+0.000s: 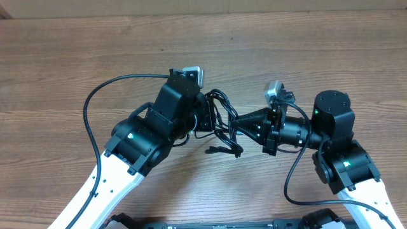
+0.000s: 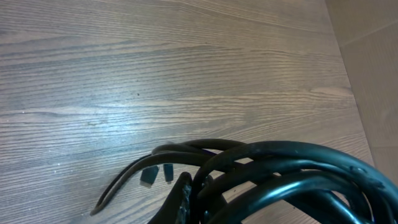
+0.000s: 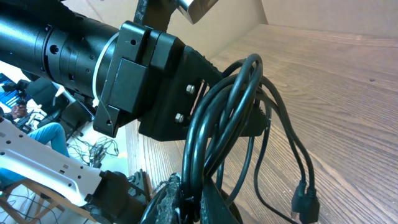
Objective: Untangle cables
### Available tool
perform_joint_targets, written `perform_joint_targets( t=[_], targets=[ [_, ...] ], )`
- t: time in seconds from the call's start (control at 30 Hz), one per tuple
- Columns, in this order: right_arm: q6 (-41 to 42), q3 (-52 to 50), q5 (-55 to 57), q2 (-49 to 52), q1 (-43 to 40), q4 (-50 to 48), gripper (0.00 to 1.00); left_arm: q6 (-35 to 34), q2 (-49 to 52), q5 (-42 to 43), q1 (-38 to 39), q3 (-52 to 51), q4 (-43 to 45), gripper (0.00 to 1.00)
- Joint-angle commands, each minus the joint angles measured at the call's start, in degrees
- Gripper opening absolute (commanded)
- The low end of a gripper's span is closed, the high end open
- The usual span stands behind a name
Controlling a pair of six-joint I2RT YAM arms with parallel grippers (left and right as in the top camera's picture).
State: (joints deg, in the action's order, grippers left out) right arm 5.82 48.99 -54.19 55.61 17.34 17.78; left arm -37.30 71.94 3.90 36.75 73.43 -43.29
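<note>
Here, two robot arms meet over the middle of a wood-grain table (image 1: 76,51), w/ a knot of thin black cables (image 1: 224,127) strung btwn them. The bundle hangs at the table's ctr, a bit toward its near edge, mostly lifted off the top. A few loose tails droop toward the wood, and one plug (image 1: 211,151) ends on the near-edge side; whether it touches the surface or hangs above it, and by how much, can't be told.

The left gripper (image 1: 206,121) extends from the table's left half, tip at ctr. Its jaws are together, and several loops ride over and round its black tip. Whether any cord is actually pinched inside can't be told: its own camera sees only fat, blurred loops close to the lens, w/ bare table behind.

The right gripper (image 1: 236,121) extends from the table's right half, roughly level w/ the top and pointing toward the table's left side. It is clamped on the cables. In its wrist view the cords run down btwn its two fingers (image 3: 165,202), which press against them.
</note>
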Motion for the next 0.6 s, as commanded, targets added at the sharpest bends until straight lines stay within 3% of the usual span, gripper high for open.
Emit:
perform_joint_targets(
  t=[0.0, 0.57],
  targets=[
    [0.2, 1.7, -0.4, -0.3, 0.3, -0.4, 0.04, -0.3, 0.2, -1.4, 0.0, 0.5, 0.6, 0.04],
    [0.2, 1.7, 0.1, -0.3, 0.3, -0.6, 0.04, -0.4, 0.2, -1.3, 0.0, 0.5, 2.4, 0.04]
  ],
)
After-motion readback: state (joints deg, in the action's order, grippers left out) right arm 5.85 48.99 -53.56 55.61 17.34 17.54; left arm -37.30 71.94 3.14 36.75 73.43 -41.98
